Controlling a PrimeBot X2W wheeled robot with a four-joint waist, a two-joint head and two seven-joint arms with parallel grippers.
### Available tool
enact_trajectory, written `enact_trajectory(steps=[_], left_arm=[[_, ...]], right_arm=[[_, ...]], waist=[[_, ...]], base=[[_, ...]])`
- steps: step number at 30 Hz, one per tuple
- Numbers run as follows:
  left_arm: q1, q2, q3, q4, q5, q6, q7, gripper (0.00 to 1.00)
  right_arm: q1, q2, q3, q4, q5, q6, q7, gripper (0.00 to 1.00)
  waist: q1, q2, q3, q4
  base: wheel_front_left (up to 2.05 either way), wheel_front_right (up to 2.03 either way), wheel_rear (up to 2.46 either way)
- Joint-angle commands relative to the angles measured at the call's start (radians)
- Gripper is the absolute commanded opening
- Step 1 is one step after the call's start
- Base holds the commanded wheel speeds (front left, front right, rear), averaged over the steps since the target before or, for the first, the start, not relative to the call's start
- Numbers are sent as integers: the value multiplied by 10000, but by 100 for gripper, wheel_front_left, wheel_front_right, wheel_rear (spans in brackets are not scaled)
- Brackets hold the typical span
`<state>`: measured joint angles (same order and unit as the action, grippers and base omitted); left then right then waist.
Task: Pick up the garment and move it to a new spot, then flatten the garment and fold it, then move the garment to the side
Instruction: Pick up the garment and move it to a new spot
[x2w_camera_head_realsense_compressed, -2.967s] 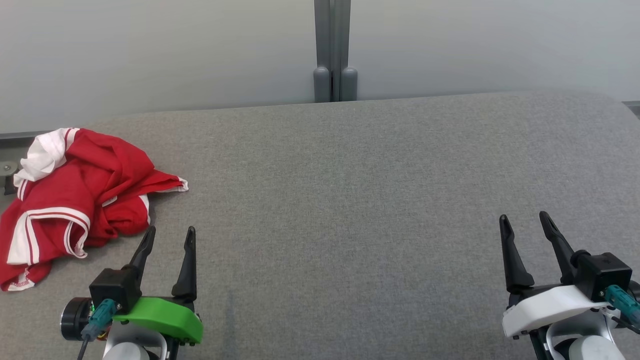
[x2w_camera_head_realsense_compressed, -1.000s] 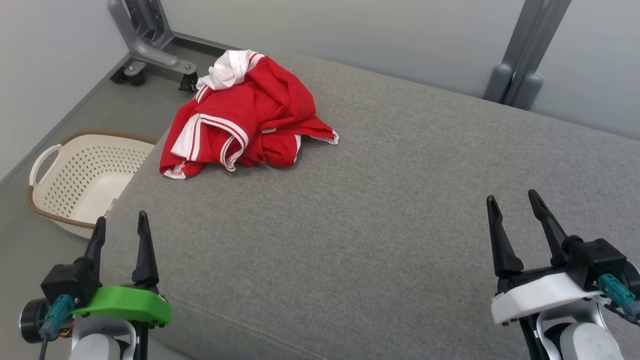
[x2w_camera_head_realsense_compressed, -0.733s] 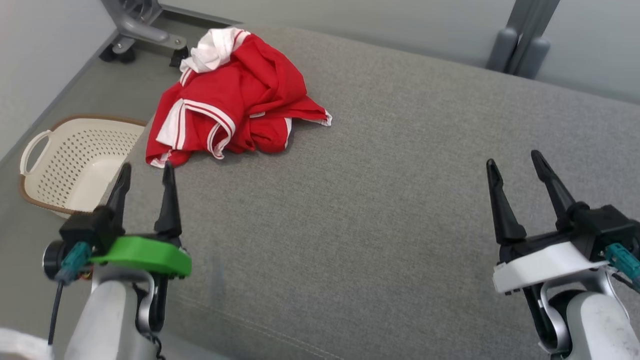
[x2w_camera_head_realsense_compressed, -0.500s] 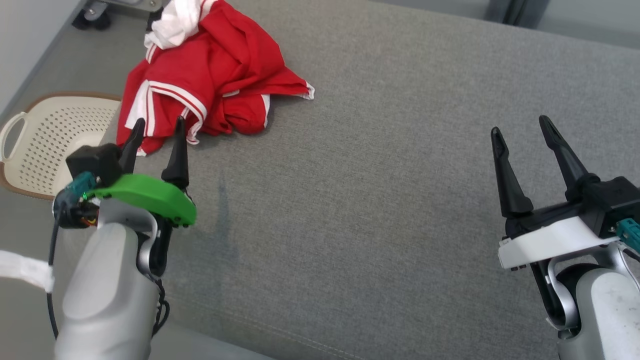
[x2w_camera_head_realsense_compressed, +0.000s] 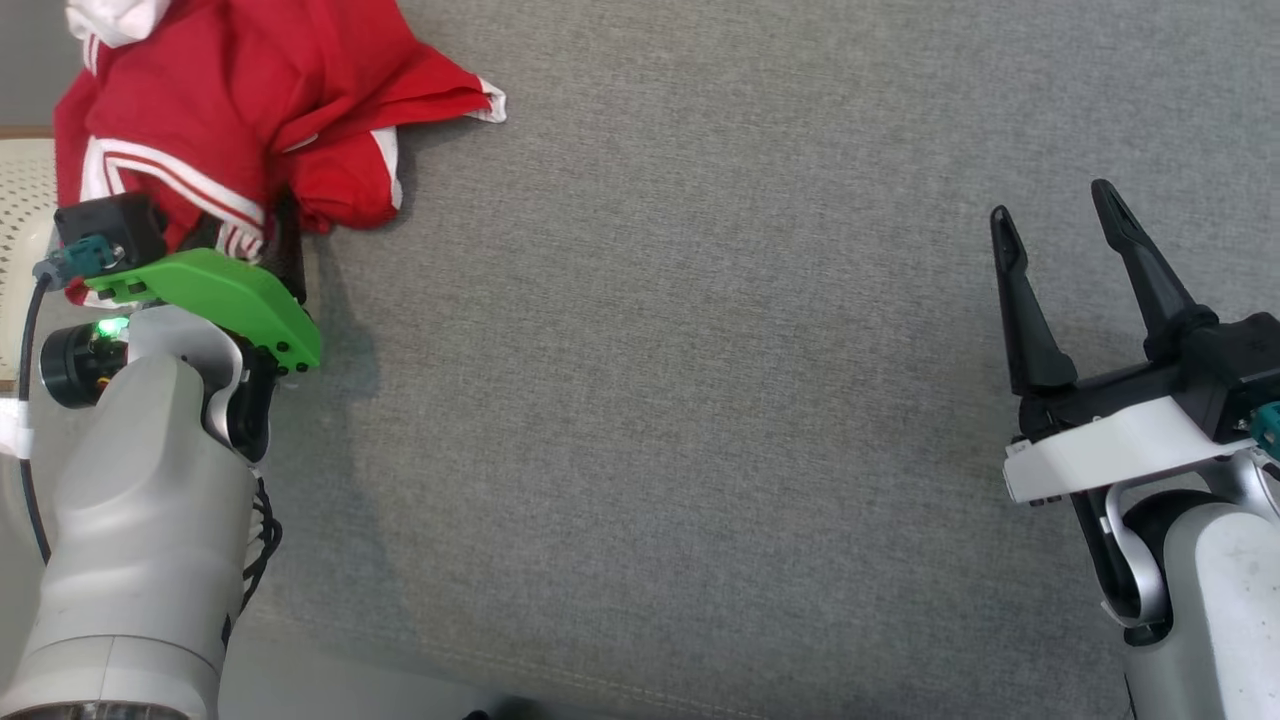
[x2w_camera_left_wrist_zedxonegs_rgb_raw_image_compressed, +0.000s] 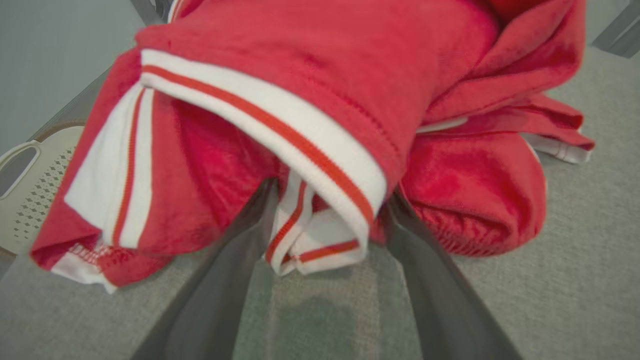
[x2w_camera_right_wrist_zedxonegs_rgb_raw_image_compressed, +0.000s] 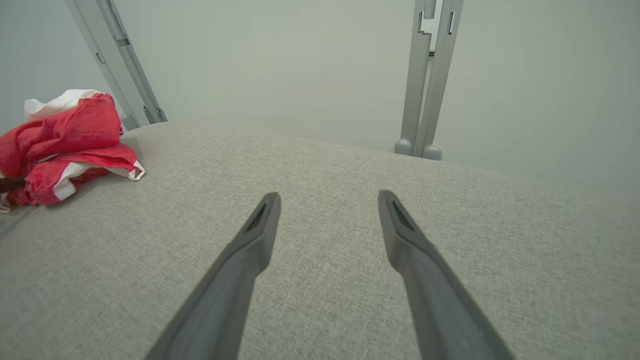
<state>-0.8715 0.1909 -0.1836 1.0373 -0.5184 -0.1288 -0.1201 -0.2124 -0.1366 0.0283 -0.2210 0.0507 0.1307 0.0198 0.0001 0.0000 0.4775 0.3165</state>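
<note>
At the far left of the grey fabric-covered counter, the crumpled red garment with white stripes lies in a heap. Spread wide, the left pincer has its fingertips tucked beneath the heap's near edge, a striped fold hanging between them. Well apart from the garment, the right pincer hovers spread over bare fabric.

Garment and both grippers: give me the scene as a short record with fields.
garment: red with white striped trim, crumpled in a heap on the grey padded surface, at the robot's left
left gripper: open, fingers straddling a striped hem fold at the heap's near edge; not closed on it
right gripper: open, above bare surface, far from the garment
basket: cream, perforated, beside the surface past the garment
task stage: garment not yet picked up
</note>
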Motion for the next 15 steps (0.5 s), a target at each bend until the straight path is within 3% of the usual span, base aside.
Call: enact_trajectory(steps=[1,2,11,15], left_arm=[[-226,108,-34,126,-161,-21,-199,50],[-298,213,-35,214,-199,-23,-431,2],[99,839,217,-65,-326,-14,-1447,0],[812,1092,760,-1504,16,270,-1456,0]], right_arm=[[-141,8,-26,32,-5,1,-63,100],[-138,23,-46,35,-15,1,-83,100],[232,205,-186,328,68,1,-389,100],[510,315,-200,550,153,1,-584,100]], waist=[[-1,0,149,-225],[-1,0,91,-218],[-1,0,-964,-205],[-1,0,-1713,-272]], base=[[0,0,0],[0,0,0],[0,0,0],[0,0,0]])
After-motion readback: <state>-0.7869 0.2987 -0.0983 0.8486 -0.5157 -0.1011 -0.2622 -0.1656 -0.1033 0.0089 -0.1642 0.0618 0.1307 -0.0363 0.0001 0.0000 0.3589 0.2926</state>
